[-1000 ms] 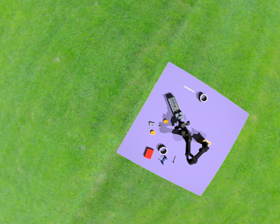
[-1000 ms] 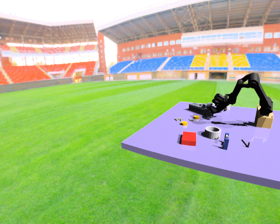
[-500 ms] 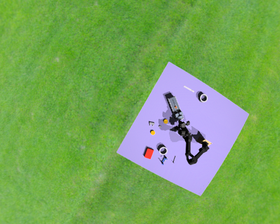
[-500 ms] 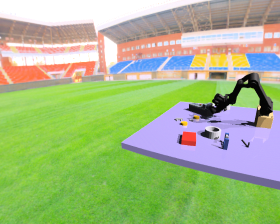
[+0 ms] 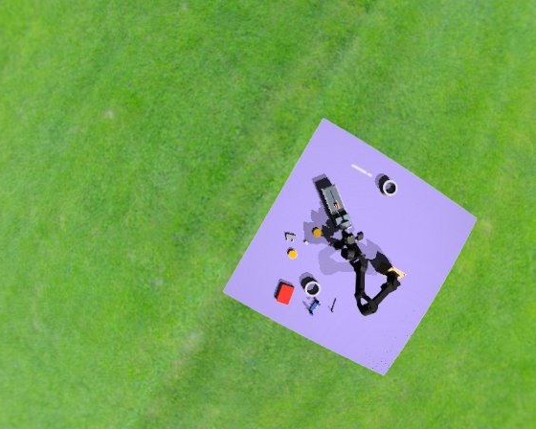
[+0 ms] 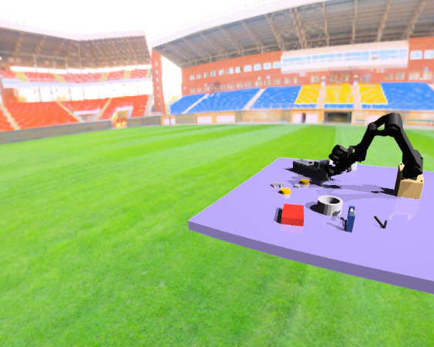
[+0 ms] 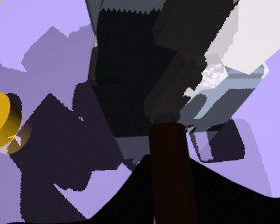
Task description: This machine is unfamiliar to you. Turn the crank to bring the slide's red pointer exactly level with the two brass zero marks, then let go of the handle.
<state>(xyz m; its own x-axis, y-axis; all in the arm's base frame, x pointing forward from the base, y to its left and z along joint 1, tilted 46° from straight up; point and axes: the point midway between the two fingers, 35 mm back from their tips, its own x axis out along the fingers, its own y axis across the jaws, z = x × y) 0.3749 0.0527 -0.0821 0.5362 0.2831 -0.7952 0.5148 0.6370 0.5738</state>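
The machine (image 5: 332, 195) (image 6: 309, 170) is a long grey-and-black box on the purple table. A small orange-red spot, seemingly the slide's pointer (image 5: 336, 205), shows on its top. The brass zero marks are too small to tell, so whether the pointer is level with them cannot be told. My gripper (image 5: 345, 233) (image 6: 329, 170) (image 7: 161, 160) is at the machine's near end, shut on the dark red-brown crank handle (image 7: 173, 150). The handle stands between the black fingers in the wrist view, below a dark crank arm (image 7: 173, 92). The fingers do not hide its lower part.
Two yellow discs (image 5: 317, 233) (image 5: 292, 254) (image 6: 304, 181) (image 6: 285, 191) lie beside the machine and arm. A red block (image 5: 285, 294) (image 6: 292, 214), a white ring (image 5: 312, 295) (image 6: 328, 210) and a blue part (image 5: 315, 306) (image 6: 349, 221) are farther off. Another ring (image 5: 395, 191) stands beyond the machine.
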